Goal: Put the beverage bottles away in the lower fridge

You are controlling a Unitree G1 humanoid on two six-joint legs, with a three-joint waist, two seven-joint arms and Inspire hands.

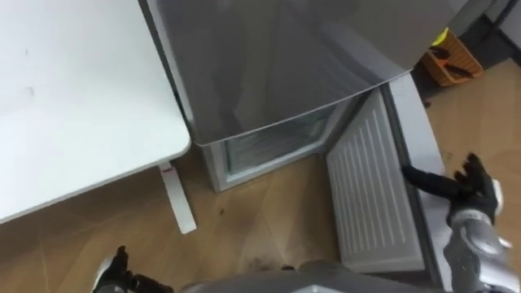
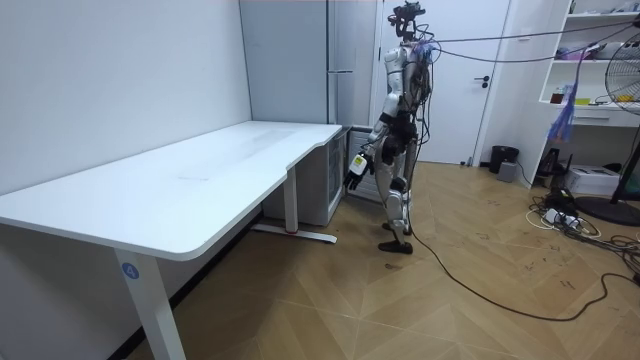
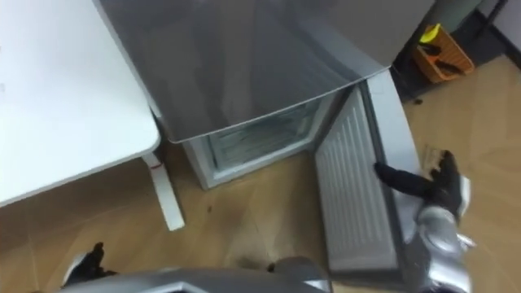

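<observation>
The robot's left hand [image 1: 111, 273] shows low at the lower left. The right hand [image 1: 476, 191] lays straight fingers [image 1: 427, 181] on the edge of the ribbed grey lower fridge door [image 1: 374, 195], which is swung open. Beyond, the lower fridge compartment [image 1: 273, 146] stands open beside the white table [image 1: 73, 98]. I cannot tell where the drinks are.

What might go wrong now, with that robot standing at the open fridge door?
The right hand has only straight fingers laid on the edge of the open lower fridge door, so they may slip off and the door might swing. The white table and its leg stand close beside the fridge, so the left hand, low on that side, may bump them.
</observation>
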